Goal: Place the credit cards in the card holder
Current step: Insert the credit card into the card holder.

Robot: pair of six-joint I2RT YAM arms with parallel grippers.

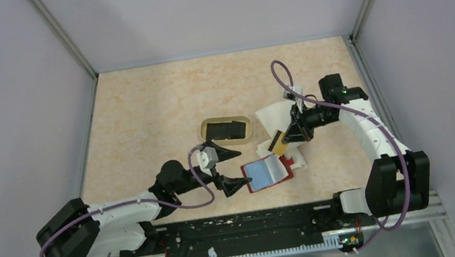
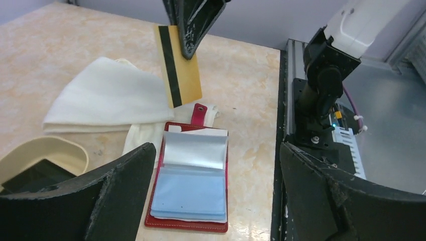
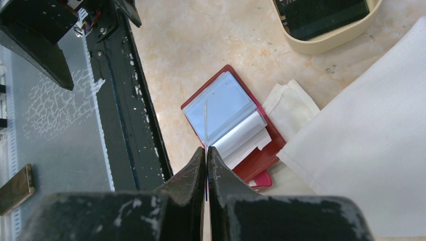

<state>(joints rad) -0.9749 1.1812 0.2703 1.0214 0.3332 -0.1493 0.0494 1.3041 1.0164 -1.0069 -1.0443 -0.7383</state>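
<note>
Top external: left end effector (image 1: 244,167) is spread wide and holds nothing. Its tips bracket the near-left edge of the card holder (image 1: 267,174); can't tell if either finger touches it. Left wrist agrees: the holder (image 2: 188,186) lies open on the tabletop (image 2: 60,40), just ahead of and between the two fingers (image 2: 125,191). Its clear sleeves are fanned, and look light blue in front, with no card showing in them. Beyond the left end effector and apart from it sits the tan tray (image 1: 202,130) with black cards (image 1: 225,131) inside.

Right end effector (image 1: 289,136) is clamped on a yellow credit card (image 1: 276,142). The card (image 2: 181,75) shows its black stripe to the left wrist. From the right wrist it (image 3: 206,125) is edge-on, hanging off the tips straight over the open holder (image 3: 228,108), not yet in a sleeve. Under and behind this end effector lies the white cloth (image 1: 274,114); the holder's snap tab end appears to rest on a cloth corner.

Risks, my read:
- Holder isn't pinned. If the card hits a sleeve lip, it could skate or pivot, more so with one end on cloth.
- Sleeves are floppy and the top one is curled. The card edge could ride over it or fold it instead of entering.
- Grip is at one end of the card, so a side load could twist it or pop it out.
- Left fingers sit close. Closing them could snag a sleeve or block the right's descent.
</note>
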